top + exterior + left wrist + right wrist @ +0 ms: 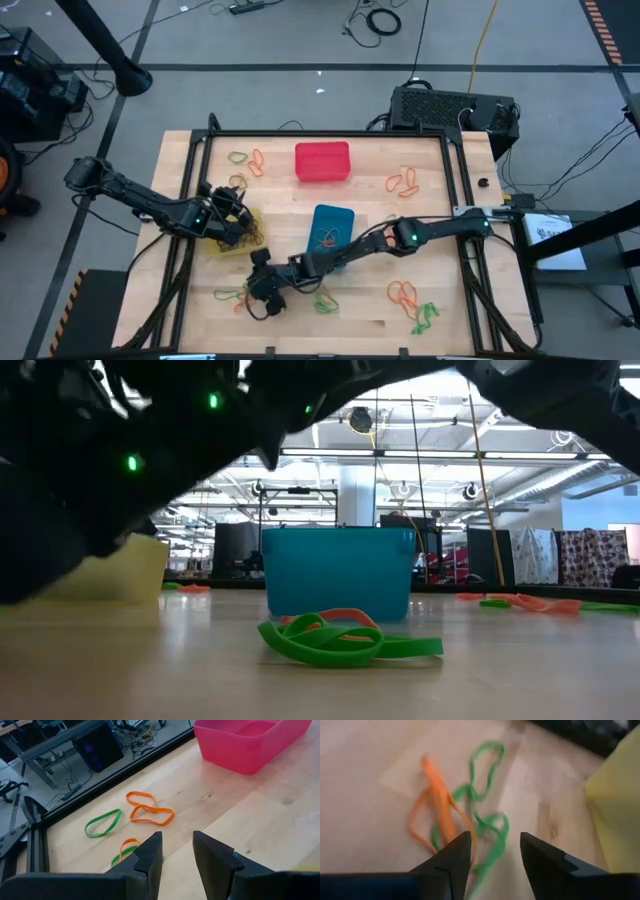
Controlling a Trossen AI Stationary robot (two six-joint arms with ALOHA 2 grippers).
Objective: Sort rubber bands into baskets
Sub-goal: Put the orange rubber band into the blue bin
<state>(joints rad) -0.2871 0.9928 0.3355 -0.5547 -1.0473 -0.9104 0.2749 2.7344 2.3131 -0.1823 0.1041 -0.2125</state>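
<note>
My right gripper [250,296] reaches to the table's near left part and stands open [495,840] low over a tangle of orange and green rubber bands [455,815], which lies flat on the wood [232,297]. A green loop [487,857] runs in between the fingertips. My left gripper [238,203] hovers open [177,837] over the yellow basket [228,243] with nothing between its fingers. The blue basket [332,226] stands mid-table and the red basket [322,162] at the far middle. My right gripper comes slanting down from the table's right side, its open fingers on either side of the green loop [487,857]. I cannot tell whether either finger touches it. The bands lie slack on the table.
More bands lie in loose clusters at the far left [246,160], the right [403,182], the near right [412,303] and near the middle [325,300]. A few lie in the blue basket [325,240]. A black metal frame [320,133] rims the table.
</note>
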